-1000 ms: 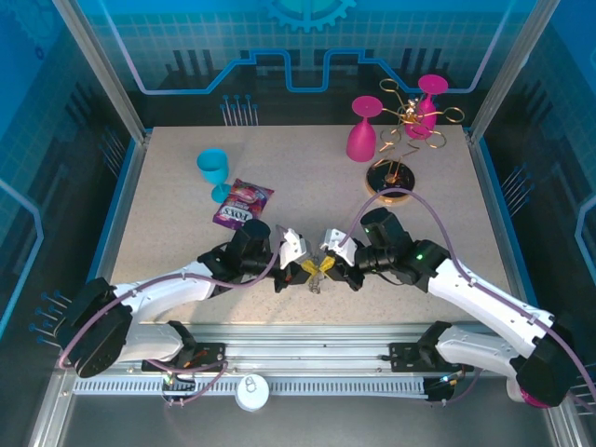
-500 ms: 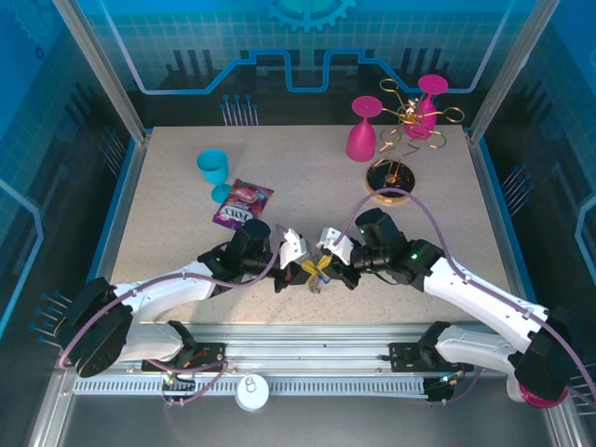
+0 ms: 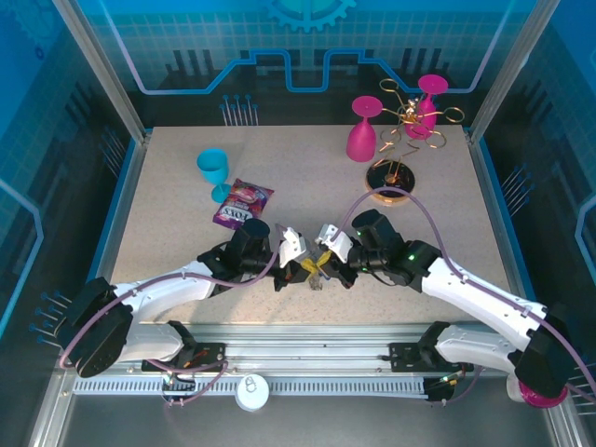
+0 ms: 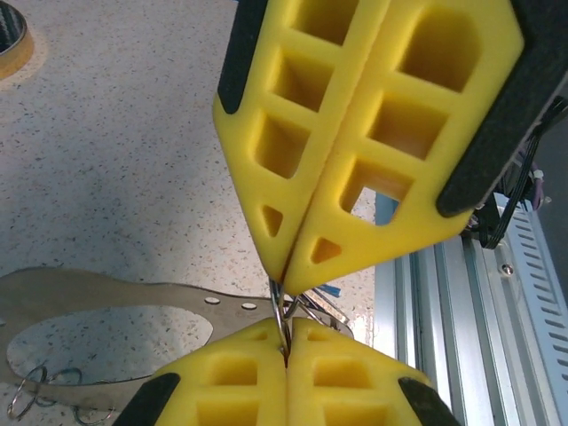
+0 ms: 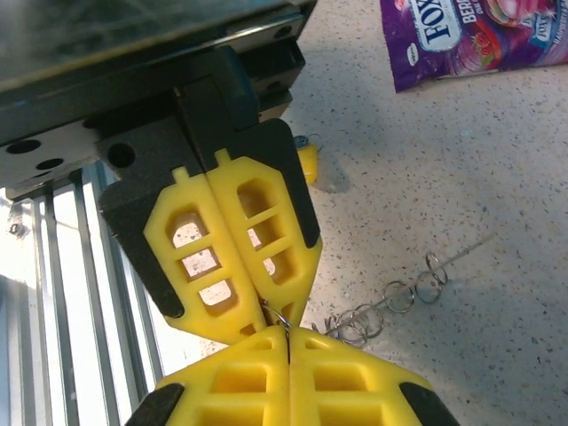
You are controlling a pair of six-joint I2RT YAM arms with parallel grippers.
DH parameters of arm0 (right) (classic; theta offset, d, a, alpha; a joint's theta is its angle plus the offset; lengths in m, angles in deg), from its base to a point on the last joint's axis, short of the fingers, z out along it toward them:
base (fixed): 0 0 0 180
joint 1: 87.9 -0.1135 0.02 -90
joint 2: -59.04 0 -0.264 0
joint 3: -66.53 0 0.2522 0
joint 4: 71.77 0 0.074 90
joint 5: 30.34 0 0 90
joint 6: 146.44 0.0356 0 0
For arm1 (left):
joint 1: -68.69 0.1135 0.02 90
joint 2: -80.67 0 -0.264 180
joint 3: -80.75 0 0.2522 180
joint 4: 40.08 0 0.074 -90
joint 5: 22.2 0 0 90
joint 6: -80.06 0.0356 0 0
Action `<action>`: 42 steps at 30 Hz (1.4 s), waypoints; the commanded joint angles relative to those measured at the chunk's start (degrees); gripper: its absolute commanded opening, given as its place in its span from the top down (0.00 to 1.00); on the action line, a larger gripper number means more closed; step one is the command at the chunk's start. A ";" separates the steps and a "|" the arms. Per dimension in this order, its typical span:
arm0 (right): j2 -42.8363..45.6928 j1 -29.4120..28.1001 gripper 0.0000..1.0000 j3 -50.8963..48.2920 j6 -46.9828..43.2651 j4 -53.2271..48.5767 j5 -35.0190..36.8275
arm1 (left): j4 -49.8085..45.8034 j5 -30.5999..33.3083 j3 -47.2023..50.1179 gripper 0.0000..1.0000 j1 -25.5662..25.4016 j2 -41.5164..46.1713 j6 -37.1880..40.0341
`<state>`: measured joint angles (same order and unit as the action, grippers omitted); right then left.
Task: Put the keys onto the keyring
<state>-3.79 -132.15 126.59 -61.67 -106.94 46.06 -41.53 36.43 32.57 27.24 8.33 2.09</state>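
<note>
Top external: the left gripper (image 3: 300, 271) and right gripper (image 3: 326, 265) met tip to tip near the front edge of the table (image 3: 447, 223); what lay between them was too small to make out. A purple candy pouch (image 3: 242, 203) lay just beside a teal cup (image 3: 213, 169); its white lettering appeared to read "FOX'S". A pink glass (image 3: 363, 130) and a gold wire rack (image 3: 410, 116) stood at the far right, well apart from the grippers.

Left wrist: the left gripper (image 4: 286, 344) had its yellow pads pressed together on a thin wire of the keyring (image 4: 280, 311); the right gripper (image 4: 286, 269), likewise pressed together, pinched the same wire from above; small wire rings (image 4: 27, 404) hung from the keyring at lower left.

Right wrist: the right gripper (image 5: 288, 342) and the left gripper (image 5: 271, 300) both pinched the keyring wire (image 5: 277, 316); its small rings (image 5: 390, 300) hung above the table. A yellow-headed key (image 5: 308, 162) lay on the table behind the left gripper. The pouch (image 5: 479, 35) showed "FOX" and "BER"; the rest was cut off.
</note>
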 commanded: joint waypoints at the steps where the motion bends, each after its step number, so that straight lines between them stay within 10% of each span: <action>1: -1.31 -0.31 1.00 1.33 3.49 2.09 6.27 | 1.08 -3.43 -0.97 1.00 -0.69 1.41 1.86; 42: 0.20 -2.34 1.00 0.89 13.45 5.03 9.70 | 2.67 10.96 3.54 1.00 -5.42 7.12 11.83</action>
<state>-5.08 -134.38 127.62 -49.32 -104.93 53.51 -40.41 48.80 35.02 23.00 13.99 12.26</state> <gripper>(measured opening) 0.058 0.049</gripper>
